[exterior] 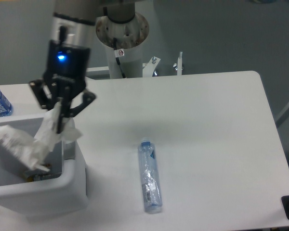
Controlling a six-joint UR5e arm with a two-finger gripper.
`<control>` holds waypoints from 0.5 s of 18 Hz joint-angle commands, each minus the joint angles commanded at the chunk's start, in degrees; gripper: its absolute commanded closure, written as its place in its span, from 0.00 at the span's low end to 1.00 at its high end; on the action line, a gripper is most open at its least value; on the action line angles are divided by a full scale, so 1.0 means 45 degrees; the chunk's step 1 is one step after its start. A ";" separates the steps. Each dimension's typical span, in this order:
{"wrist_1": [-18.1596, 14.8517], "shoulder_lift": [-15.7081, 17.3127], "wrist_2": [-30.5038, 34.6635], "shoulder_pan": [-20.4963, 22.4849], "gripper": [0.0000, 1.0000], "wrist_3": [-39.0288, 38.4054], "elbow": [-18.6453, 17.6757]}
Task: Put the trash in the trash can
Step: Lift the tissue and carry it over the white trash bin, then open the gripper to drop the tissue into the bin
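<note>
My gripper (62,126) is clenched on the paper wrapper (26,140), dangling over the trash can (70,190) opening; crushed bottle (150,176) lies well apart.

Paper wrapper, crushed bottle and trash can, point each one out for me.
paper wrapper (26,144), fixed camera, crumpled middle hanging from the gripper.
crushed bottle (150,177), fixed camera, mid-body on the table.
trash can (43,192), fixed camera, front wall.

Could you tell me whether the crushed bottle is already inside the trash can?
No, the crushed bottle lies on the table, right of the trash can, while the tool holds only the paper wrapper.
</note>
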 joint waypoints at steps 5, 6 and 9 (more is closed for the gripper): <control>-0.0020 0.0118 0.0039 0.0077 0.00 -0.0098 0.0175; -0.0020 0.0118 0.0058 0.0136 0.00 -0.0098 0.0176; -0.0020 0.0118 0.0039 0.1128 0.00 -0.0195 0.0176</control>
